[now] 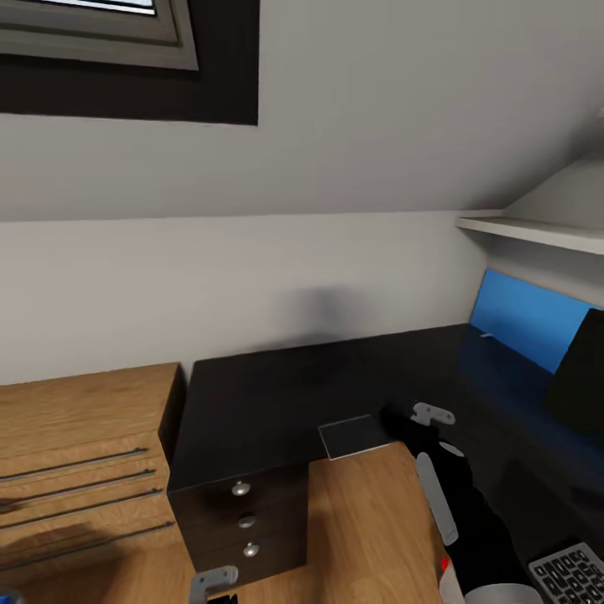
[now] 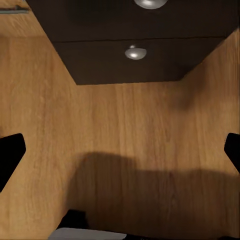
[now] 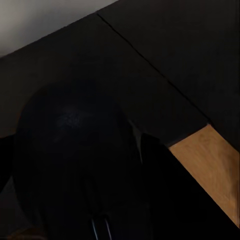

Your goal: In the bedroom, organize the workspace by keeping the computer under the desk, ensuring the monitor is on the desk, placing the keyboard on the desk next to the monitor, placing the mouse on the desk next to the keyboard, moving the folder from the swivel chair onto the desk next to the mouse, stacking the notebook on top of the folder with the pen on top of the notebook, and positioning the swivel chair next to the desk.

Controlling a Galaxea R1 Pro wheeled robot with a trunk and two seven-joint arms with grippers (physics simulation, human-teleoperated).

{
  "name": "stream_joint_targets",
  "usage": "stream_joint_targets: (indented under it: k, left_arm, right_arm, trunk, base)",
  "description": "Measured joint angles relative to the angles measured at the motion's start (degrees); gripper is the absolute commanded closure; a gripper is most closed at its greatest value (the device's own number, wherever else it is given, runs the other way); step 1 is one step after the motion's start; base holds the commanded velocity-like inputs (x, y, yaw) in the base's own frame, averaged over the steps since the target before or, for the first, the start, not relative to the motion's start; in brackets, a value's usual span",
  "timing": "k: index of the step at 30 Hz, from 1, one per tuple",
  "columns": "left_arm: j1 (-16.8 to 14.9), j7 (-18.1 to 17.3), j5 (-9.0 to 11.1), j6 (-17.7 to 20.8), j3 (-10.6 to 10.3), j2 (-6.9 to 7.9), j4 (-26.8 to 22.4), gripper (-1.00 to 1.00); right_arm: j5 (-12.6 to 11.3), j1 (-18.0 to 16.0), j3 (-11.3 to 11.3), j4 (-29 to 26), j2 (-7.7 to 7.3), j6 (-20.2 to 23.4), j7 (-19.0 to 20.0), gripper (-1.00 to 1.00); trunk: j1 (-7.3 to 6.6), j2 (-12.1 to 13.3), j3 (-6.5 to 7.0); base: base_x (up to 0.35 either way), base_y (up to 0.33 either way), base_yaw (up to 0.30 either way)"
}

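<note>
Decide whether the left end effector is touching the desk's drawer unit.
Apart. The left wrist view shows bare wooden floor between the open left end effector and the drawer unit.

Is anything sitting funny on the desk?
Yes. The little notebook lies right at the desk's front edge.

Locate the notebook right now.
Head view: the notebook lies flat on the desk at its front inner corner, just left of the right end effector.
</note>
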Motion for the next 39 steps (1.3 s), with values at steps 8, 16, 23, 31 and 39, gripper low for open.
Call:
stream_joint_targets:
  k: [8, 16, 23, 31, 39]
  left_arm:
    - [0.0, 0.0, 0.1, -0.6, 0.0, 0.0, 0.0, -1.0]
    - [0.0, 0.0, 0.0, -0.6, 0.0, 0.0, 0.0, -1.0]
    - [0.0, 0.0, 0.0, -0.7, 0.1, 0.02, 0.0, -1.0]
    - [0.0, 0.0, -0.1, -0.7, 0.1, 0.24, 0.0, -1.0]
    - [0.0, 0.0, 0.0, -2.7, 0.2, 0.28, 0.0, -1.0]
  right_arm:
    - [0.1, 0.0, 0.0, 1.5, -0.05, -2.0, 0.0, 1.0]
    - [0.1, 0.0, 0.0, 1.5, -0.07, -2.0, 0.0, 1.0]
    - [0.2, 0.0, 0.0, 1.5, -0.09, -2.0, 0.0, 1.0]
    - [3.2, -0.1, 0.6, 4.4, -0.05, -2.6, 0.0, 1.0]
    - [7.9, -0.1, 6.0, 7.9, 0.13, -6.1, 0.3, 1.0]
  trunk:
    - [0.0, 0.0, 0.24]
    - [0.0, 0.0, 0.48]
    - [0.0, 0.0, 0.69]
    - [0.0, 0.0, 0.94]
    - [0.0, 0.0, 1.07]
  base:
    - [0.0, 0.0, -0.277]
    - [0.0, 0.0, -0.277]
    - [0.0, 0.0, -0.277]
    - [0.0, 0.0, -0.277]
    - [0.0, 0.0, -0.157]
